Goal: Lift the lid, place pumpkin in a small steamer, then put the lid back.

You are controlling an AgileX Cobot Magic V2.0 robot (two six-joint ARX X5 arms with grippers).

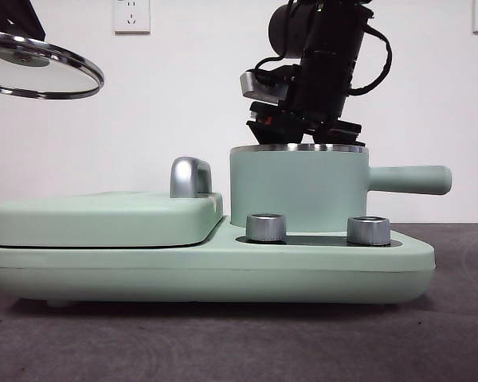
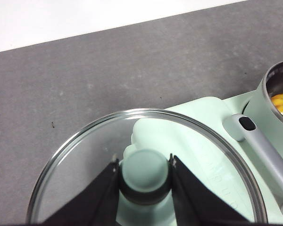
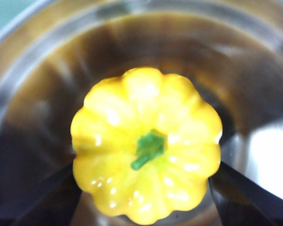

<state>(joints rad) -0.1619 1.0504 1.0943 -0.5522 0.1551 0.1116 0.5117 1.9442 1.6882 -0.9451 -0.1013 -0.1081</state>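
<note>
Grey tabletop (image 1: 454, 334), white wall behind. Lid (image 2: 146, 155) is held aloft by its knob, clamped in left pincer (image 2: 145, 172). Right pincer (image 3: 144, 188) is lowered into small steamer (image 1: 299, 191), jaws flanking the pumpkin (image 3: 146, 143); grip contact cannot be told.

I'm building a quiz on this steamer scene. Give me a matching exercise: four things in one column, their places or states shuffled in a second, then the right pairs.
Things:
1. lid
2. pumpkin
3. small steamer
4. wide flat cover

States:
A. stands open on the base
B. held up by its knob in the left gripper
C. lies beside the pot
D. inside the pot, between the right gripper fingers

Pairs: 1-B, 2-D, 3-A, 4-C
</note>
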